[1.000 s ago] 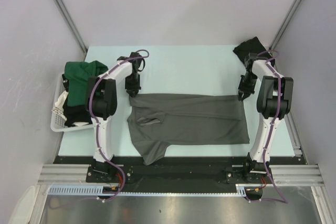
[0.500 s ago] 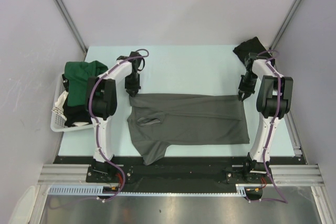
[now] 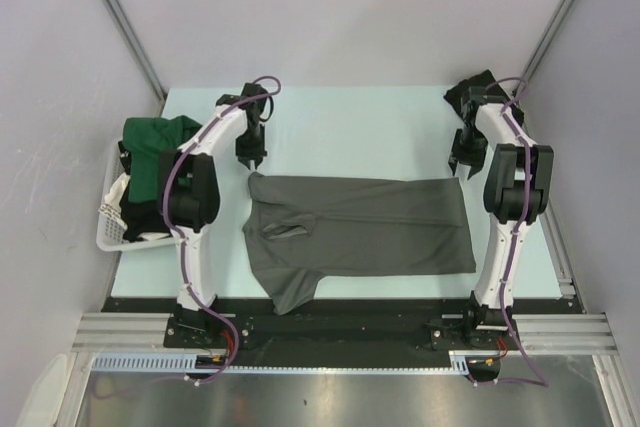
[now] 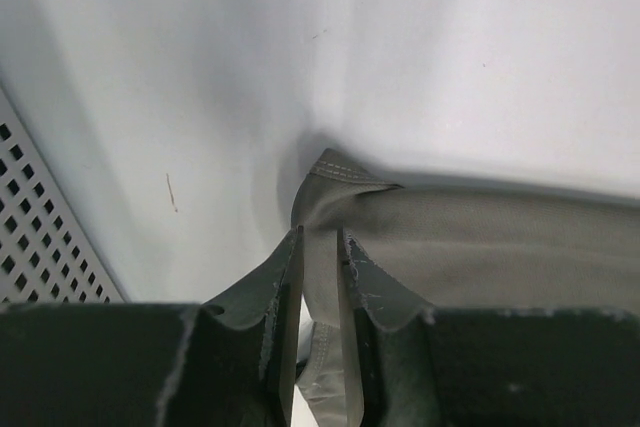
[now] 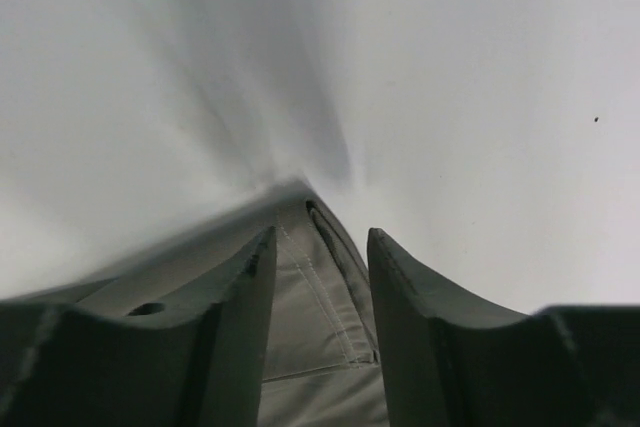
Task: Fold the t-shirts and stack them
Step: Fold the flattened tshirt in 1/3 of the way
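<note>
The dark grey t-shirt [image 3: 360, 227] lies folded lengthwise across the middle of the table, one sleeve hanging toward the near edge. My left gripper [image 3: 250, 161] is at its far left corner. In the left wrist view [image 4: 320, 232] the jaws stand almost together, with the shirt corner [image 4: 345, 182] lying on the table below them, not held. My right gripper [image 3: 456, 167] is at the far right corner. In the right wrist view [image 5: 320, 237] its jaws stand apart over the hemmed corner [image 5: 315, 317], not squeezing it. The black t-shirt [image 3: 478, 92] lies at the far right. The green t-shirt [image 3: 155, 142] drapes over the basket.
The white slatted basket [image 3: 112, 219] stands off the table's left edge with dark cloth inside. The pale table [image 3: 350, 127] is bounded by grey walls at the back and sides. A dark rail [image 3: 340, 312] runs along the near edge.
Both grippers have moved away from me, toward the far side of the table, and now sit at the very tips of the grey shirt's far corners. The shirt's shape is almost unchanged.
</note>
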`<action>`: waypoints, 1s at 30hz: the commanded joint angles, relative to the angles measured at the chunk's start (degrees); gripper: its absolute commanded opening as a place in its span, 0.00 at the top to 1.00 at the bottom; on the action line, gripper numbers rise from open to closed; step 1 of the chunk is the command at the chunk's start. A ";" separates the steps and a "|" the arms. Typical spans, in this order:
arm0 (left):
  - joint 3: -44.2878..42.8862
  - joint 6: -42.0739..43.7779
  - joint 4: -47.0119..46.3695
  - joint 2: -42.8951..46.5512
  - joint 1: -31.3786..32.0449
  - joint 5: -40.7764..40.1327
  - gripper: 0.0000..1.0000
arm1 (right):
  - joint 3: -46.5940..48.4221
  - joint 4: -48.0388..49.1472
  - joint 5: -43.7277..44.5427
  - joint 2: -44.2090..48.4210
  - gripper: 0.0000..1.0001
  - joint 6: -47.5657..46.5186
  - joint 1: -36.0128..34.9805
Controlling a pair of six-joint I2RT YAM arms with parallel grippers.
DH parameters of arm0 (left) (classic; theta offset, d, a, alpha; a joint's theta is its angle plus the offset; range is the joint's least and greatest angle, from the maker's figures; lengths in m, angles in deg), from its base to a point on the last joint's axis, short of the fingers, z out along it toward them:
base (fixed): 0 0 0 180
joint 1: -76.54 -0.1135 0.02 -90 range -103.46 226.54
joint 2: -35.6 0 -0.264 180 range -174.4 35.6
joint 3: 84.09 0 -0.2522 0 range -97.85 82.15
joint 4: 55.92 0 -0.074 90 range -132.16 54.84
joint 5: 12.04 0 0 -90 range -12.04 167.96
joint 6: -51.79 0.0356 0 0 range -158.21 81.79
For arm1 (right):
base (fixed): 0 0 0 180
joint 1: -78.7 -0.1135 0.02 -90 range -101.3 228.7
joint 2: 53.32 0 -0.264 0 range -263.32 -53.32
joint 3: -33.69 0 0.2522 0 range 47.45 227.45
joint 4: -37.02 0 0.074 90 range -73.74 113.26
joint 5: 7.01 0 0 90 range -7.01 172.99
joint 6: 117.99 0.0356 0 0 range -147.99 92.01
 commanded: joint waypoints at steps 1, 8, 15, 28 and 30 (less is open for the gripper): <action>-2.39 1.78 1.56 5.05 0.40 0.44 0.76 | 3.66 -1.31 1.97 1.10 0.51 -0.01 -0.92; 1.12 1.96 0.43 9.26 1.37 2.90 0.75 | 3.58 -1.67 2.84 4.26 0.00 0.17 -1.36; 3.41 1.52 -0.37 9.53 5.15 5.45 0.81 | 3.23 -1.40 3.90 6.55 0.00 -0.44 -2.32; 10.95 -0.68 -5.90 15.42 13.76 8.17 1.00 | -5.21 2.55 -7.53 11.21 1.00 -0.53 -0.83; 12.37 -1.29 -6.87 15.51 14.64 8.70 1.00 | -6.87 2.64 -7.53 12.08 1.00 -0.45 -1.01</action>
